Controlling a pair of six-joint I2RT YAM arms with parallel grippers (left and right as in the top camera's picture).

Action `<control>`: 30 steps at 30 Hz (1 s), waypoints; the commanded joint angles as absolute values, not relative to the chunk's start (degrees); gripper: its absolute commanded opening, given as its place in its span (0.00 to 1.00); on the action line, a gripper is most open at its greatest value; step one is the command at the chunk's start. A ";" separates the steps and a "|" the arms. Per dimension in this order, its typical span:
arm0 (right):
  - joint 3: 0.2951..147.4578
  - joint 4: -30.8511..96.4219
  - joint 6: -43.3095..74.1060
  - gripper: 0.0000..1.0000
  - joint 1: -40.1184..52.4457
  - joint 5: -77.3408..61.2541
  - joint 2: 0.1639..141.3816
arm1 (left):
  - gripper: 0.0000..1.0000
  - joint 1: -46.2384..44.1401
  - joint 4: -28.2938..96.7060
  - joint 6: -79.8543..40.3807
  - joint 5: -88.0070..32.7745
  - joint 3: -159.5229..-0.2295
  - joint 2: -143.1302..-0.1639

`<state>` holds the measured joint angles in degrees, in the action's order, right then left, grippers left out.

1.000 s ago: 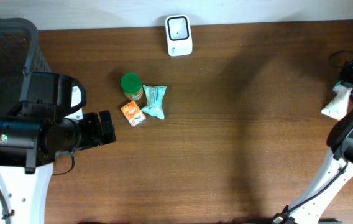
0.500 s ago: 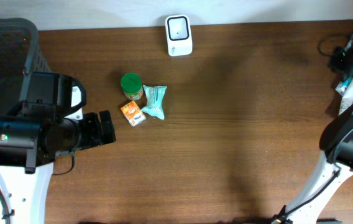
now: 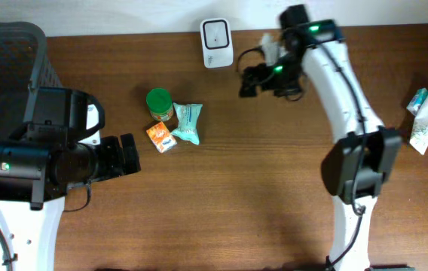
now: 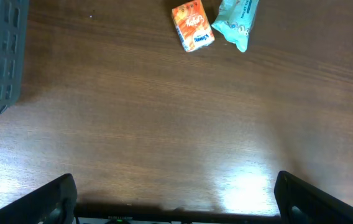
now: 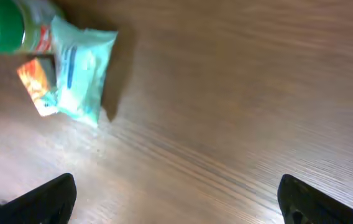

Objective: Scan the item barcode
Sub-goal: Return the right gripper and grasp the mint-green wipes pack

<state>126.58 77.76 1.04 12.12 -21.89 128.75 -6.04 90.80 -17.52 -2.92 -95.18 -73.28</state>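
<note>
Left claw [image 4: 176, 200] gapes wide and empty near the orange carton [image 4: 192, 26]; right claw [image 5: 176, 199], equally wide and empty, hangs above the counter [image 5: 245, 93].

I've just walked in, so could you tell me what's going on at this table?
Neither arm holds anything. The right gripper is open and empty, over the table beside the white scanner, facing a cluster of three items: a green-lidded jar, a teal packet and a small orange box. The left gripper hovers open, left of that cluster. A white tube lies at the table's right edge. Nothing is at the scanner yet.
</note>
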 commanded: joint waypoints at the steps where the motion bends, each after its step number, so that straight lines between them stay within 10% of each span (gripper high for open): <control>1: 126.63 77.60 0.91 0.99 16.60 -19.66 130.63 | 0.99 -5.96 90.74 -17.04 -2.50 -95.37 -72.73; 30: 126.52 67.59 11.46 1.00 27.46 -19.66 136.25 | 0.99 -5.96 90.74 -17.04 -2.52 -95.37 -72.73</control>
<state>126.54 67.94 10.76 25.23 -20.40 133.82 -6.04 90.80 -17.52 -2.90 -95.18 -73.28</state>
